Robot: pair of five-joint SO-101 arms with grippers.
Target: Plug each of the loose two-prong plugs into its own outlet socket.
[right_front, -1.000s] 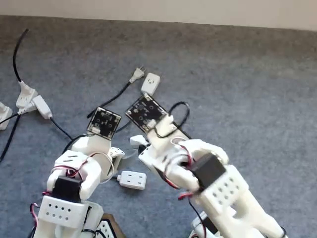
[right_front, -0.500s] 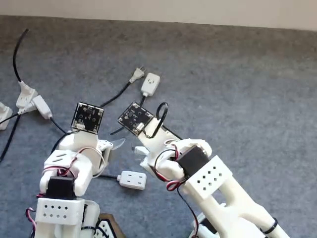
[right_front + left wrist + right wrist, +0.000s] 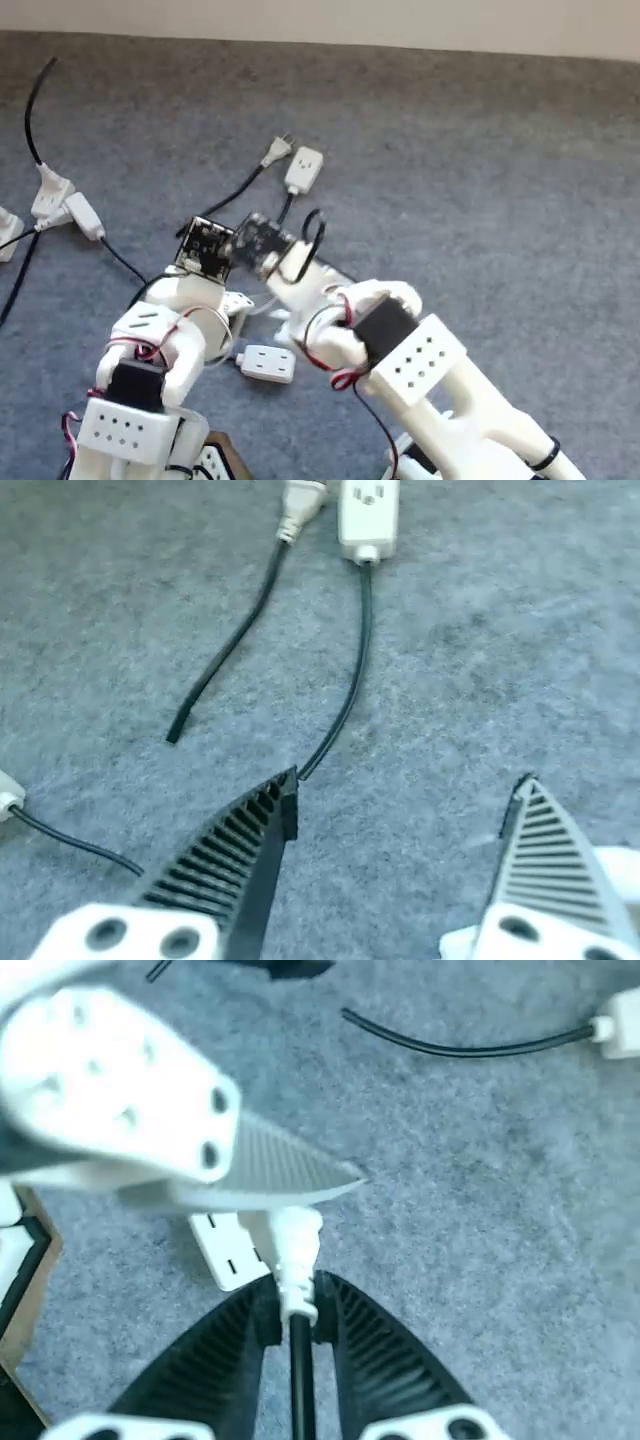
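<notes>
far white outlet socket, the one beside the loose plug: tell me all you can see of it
The outlet socket is a white block, plastic by its look, with rounded corners, lying flat on the grey carpet-like surface, slotted face up, nothing plugged in. A black cord leaves its end and runs toward the arms. A loose two-prong plug lies close beside it, not inserted. No gripper touches it; the open left gripper is well short of it, above the cord.
</notes>
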